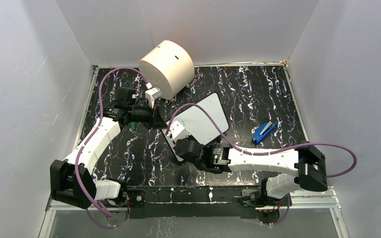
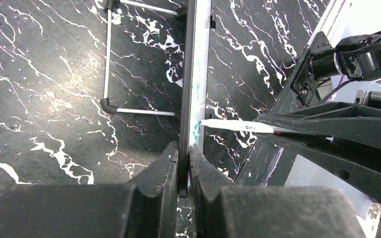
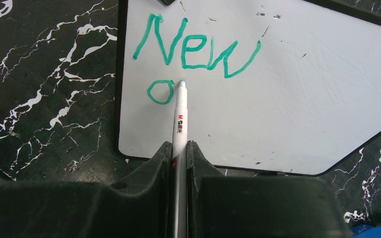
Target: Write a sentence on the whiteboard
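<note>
Left hand (image 2: 184,151) pinched shut; right hand (image 3: 178,148) likewise; forearms (image 1: 263,158) apparently angled inward.

The matt black, grainy plastic fingers of my right claw (image 3: 178,148) flank a smooth white plastic marker pen (image 3: 180,119). The small white rectangular whiteboard (image 3: 287,99) has a smooth, faintly scuffed satin face and a thin black rim. The green marker lettering (image 3: 193,47) on it, at twelve o'clock of the pen tip, looks flat and matt. The black table top (image 3: 44,99) is veined white like marble, with a dull sheen. At ten o'clock of my left claw (image 2: 183,148) are thin silvery metal rods (image 2: 107,54) with black plastic elbows.
</note>
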`<state>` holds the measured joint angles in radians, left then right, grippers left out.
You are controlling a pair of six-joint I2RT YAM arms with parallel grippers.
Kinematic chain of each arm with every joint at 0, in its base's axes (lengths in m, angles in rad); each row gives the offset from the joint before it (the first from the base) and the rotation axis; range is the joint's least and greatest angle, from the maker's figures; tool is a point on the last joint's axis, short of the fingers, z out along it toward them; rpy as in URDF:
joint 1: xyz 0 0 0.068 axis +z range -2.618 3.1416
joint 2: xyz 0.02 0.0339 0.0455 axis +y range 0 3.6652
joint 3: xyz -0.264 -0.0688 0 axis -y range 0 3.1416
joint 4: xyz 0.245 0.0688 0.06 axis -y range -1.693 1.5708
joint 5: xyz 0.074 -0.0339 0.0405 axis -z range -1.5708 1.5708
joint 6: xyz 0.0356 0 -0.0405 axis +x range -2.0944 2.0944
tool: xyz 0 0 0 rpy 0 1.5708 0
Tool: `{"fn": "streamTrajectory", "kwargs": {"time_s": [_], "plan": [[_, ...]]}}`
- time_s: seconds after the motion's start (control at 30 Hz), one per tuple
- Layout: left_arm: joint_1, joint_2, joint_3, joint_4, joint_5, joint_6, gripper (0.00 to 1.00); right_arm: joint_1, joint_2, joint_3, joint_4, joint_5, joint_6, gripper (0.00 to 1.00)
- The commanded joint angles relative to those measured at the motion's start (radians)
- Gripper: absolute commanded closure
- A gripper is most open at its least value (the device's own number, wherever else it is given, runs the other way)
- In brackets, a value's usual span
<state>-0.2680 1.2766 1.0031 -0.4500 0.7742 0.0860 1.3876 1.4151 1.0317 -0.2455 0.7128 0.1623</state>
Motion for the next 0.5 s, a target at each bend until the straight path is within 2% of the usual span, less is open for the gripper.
{"fn": "streamTrajectory", "kwargs": {"time_s": [0.0, 0.47], "plan": [[0.000, -0.005, -0.020, -0.018, -0.084, 0.041, 1.00, -0.005, 0.007, 0.001, 0.007, 0.037, 0.017, 1.00], [0.001, -0.004, -0.017, -0.018, -0.083, 0.041, 1.00, -0.005, 0.038, 0.028, -0.069, -0.011, 0.047, 1.00]]}}
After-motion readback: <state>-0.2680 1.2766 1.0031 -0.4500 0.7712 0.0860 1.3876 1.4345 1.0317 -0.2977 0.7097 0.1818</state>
